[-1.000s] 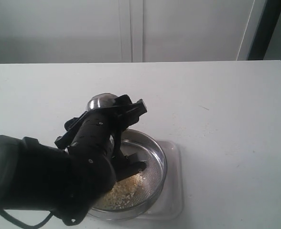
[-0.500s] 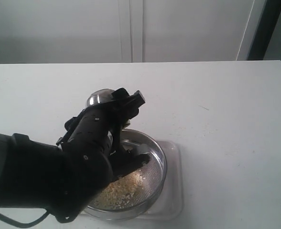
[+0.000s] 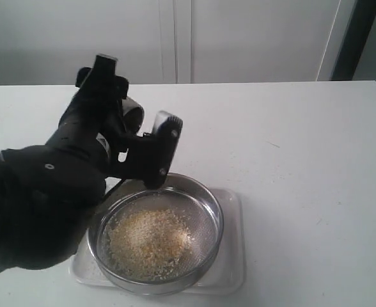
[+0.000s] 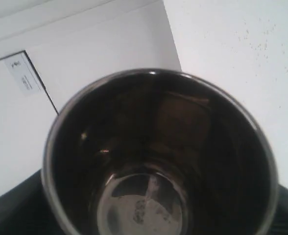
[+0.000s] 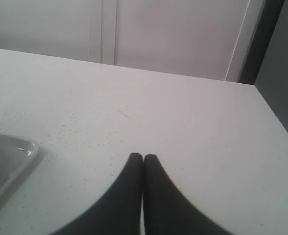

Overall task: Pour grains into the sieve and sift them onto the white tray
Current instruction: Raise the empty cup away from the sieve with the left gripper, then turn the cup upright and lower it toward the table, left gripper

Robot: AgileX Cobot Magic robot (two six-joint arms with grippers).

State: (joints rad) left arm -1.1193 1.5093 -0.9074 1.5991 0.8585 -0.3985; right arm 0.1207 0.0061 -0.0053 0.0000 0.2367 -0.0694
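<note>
Pour looked done; sifting next.
My left tool pinched the empty cup; grains lay below it in the sieve, on the tray. Right tool sat pressed together. Next I'd need to grip the sieve and shake.

Probably a lab or test room: plain white desk set against blank white wall panels.

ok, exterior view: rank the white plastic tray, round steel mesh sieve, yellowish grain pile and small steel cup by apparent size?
1. flat white plastic tray
2. round steel mesh sieve, nearly as wide
3. yellowish grain pile
4. small steel cup, unsure: mostly hidden behind the black robot arm
</note>
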